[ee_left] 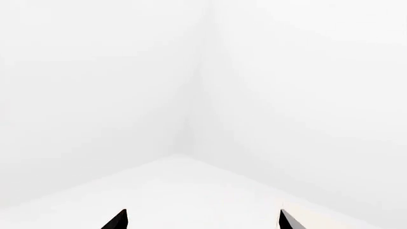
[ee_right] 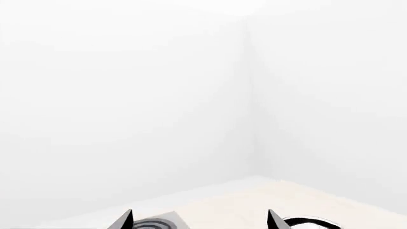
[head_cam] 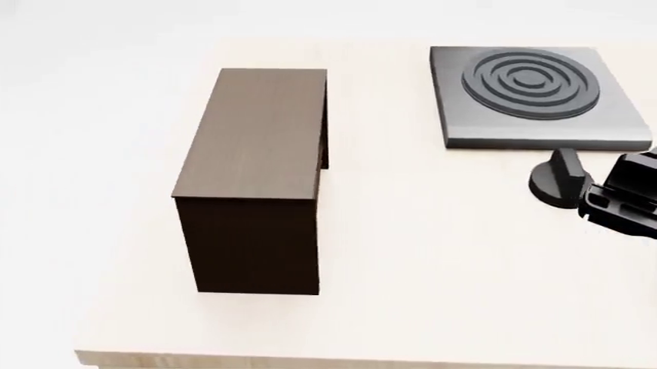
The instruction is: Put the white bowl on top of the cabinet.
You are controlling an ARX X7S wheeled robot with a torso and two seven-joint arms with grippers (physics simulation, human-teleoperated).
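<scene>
Nearest in the head view is the front edge of the pale bench (head_cam: 411,307), bare along this side. On it, left of centre, stands the cabinet (head_cam: 261,138), a long wood-grain box running away from the robot, with a dark front face and a flat matte top. Nothing rests on that top, so the placing step is not yet done.

At the right edge of the head view, at middle depth, part of the right arm's dark housing shows, with the right tool (head_cam: 616,201) low over the bench. Just left of it sits a black knob-like piece (head_cam: 559,181) that I cannot identify. The right wrist view shows the tool's two dark fingertips (ee_right: 124,220) set wide apart with nothing between them. The left tool (ee_left: 202,220) does not appear in the head view; its wrist view shows two fingertips likewise spread wide and empty, pointing at a white room corner.

Farther back on the right lies the grey stove plate (head_cam: 534,96) with its concentric rings, also unoccupied.

The white bowl appears at the bottom right of the right wrist view. By my judgement the task is at its very start: the bowl has to be grasped, carried over and set on the cabinet top.
</scene>
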